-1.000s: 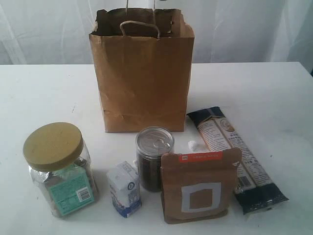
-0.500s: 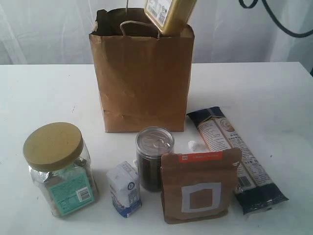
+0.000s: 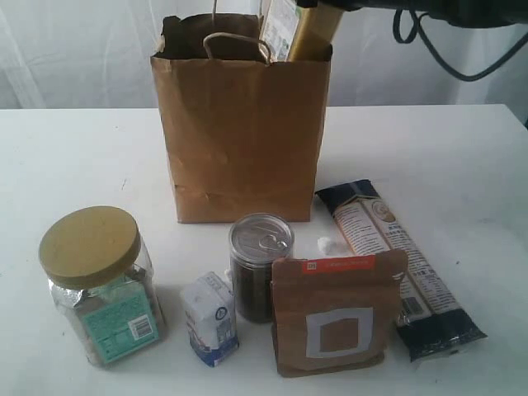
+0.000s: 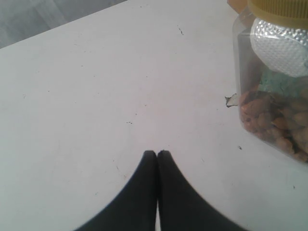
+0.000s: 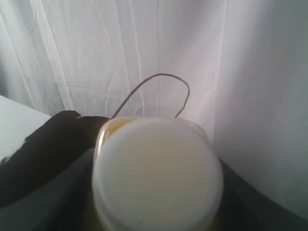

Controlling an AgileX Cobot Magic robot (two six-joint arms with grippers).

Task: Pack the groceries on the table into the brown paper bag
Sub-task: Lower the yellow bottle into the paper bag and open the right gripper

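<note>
The left end effector [image 4: 157,154] is seen from its wrist with both dark fingers pressed together, tips touching and nothing held between them. The right arm [image 3: 445,11] is extended high from the right, and its end effector [image 3: 346,4] is clamped on the tilted yellow bottle with white cap [image 3: 313,33].

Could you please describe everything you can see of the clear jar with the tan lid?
The clear jar looks like see-through plastic, with squarish, rounded sides and a wide, round tan lid closing it. Inside are silvery foil, a teal label and brown pieces. It stands upright on the white table, at the front left of the exterior view, apart from the small carton. Nothing touches it but the tabletop.
</note>
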